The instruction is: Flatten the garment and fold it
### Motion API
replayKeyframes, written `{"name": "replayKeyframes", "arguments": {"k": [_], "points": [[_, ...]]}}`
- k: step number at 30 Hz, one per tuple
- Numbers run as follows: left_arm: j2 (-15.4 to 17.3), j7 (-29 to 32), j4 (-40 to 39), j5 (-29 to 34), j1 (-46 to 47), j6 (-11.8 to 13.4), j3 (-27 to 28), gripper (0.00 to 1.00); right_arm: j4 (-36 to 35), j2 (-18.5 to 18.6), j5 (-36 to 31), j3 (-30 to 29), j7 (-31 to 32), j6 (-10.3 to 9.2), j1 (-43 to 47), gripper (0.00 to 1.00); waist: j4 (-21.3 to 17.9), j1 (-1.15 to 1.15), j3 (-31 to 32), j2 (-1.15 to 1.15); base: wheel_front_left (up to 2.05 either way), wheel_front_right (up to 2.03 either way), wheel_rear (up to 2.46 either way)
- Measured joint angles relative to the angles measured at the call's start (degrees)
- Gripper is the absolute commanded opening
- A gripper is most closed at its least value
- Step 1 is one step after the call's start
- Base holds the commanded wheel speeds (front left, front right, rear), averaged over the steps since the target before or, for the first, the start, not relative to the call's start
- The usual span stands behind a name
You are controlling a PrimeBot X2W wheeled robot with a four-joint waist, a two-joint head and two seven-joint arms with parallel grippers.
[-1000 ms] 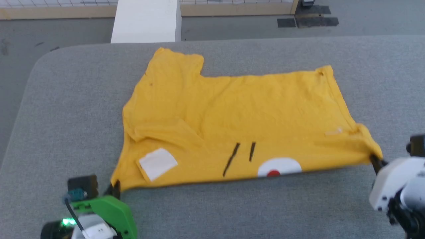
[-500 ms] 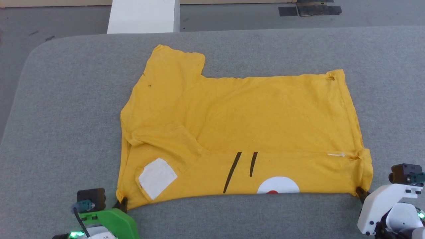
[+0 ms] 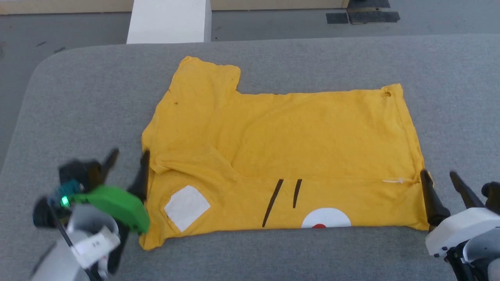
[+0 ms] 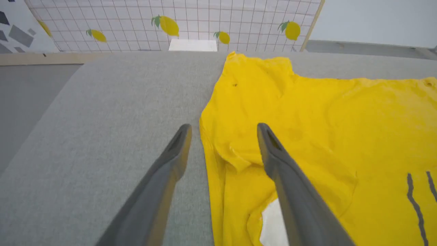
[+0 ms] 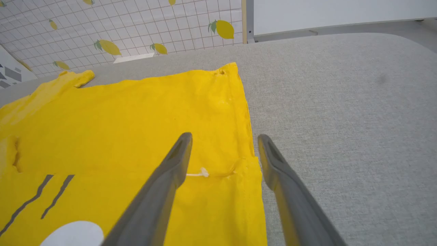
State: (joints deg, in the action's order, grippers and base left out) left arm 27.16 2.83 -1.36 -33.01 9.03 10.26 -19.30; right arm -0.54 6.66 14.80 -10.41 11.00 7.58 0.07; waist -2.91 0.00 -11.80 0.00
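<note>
Left gripper [image 3: 129, 153], right gripper [image 3: 438, 173] spread, empty, at side edges of garment [image 3: 281, 148]: yellow, near edge folded over, sleeve rumpled. Grey table [image 3: 78, 97]; white block [image 3: 170, 21] beyond.

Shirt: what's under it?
Grey surface shows all round the shirt, so the shirt lies on that. Its printed near part seems folded over the plain layer. Anything else beneath is covered by cloth and cannot be seen.

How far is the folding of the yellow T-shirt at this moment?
Done: the garment lies spread fairly flat on the table, and its near printed strip looks folded over. In hand: nothing; the left gripper and right gripper stand open at its side edges. Left: smoothing the bunched sleeve and the further folds.
</note>
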Motion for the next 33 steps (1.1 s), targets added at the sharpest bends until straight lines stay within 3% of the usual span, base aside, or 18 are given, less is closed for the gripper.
{"name": "replayKeyframes", "arguments": {"k": [4, 9, 19, 24, 33], "points": [[3.1, -0.6, 1.0, 2.3, 10.5, -3.9, 0.7, 1.0, -1.4, 2.5, 1.1, 4.2, -7.4, 0.0, -2.6, 1.0, -0.7, 0.0, -2.2, 0.0, 0.0, 0.0, 0.0], [4.5, 2.9, 6.0, 2.3, 24.7, -7.8, 1.1, 1.0, -2.1, 5.4, 1.9, 9.0, -13.2, 0.0, -8.2, 1.0, -2.3, 0.0, -6.4, 0.0, 0.0, 0.0, 0.0], [5.8, 18.2, 18.8, 1.7, 44.8, -11.0, -0.6, 1.0, -2.7, 6.3, 2.5, 14.4, -14.9, 0.0, -16.3, 1.0, -7.7, 0.01, -15.2, 0.0, 0.0, 0.0, 0.0], [5.6, 27.5, 23.3, -0.6, 50.6, -9.9, -0.5, 1.0, -3.6, 5.1, 2.5, 15.9, -15.3, 0.0, -17.9, 1.0, -10.7, 0.01, -18.8, 0.0, 0.0, 0.0, 0.0], [6.7, 41.9, 27.1, -0.5, 54.2, -1.8, -1.1, 1.0, -5.2, 3.3, 2.3, 16.5, -18.7, 0.0, -18.2, 1.0, -16.0, 0.01, -23.4, 0.0, 0.0, 0.0, 0.0]]}}
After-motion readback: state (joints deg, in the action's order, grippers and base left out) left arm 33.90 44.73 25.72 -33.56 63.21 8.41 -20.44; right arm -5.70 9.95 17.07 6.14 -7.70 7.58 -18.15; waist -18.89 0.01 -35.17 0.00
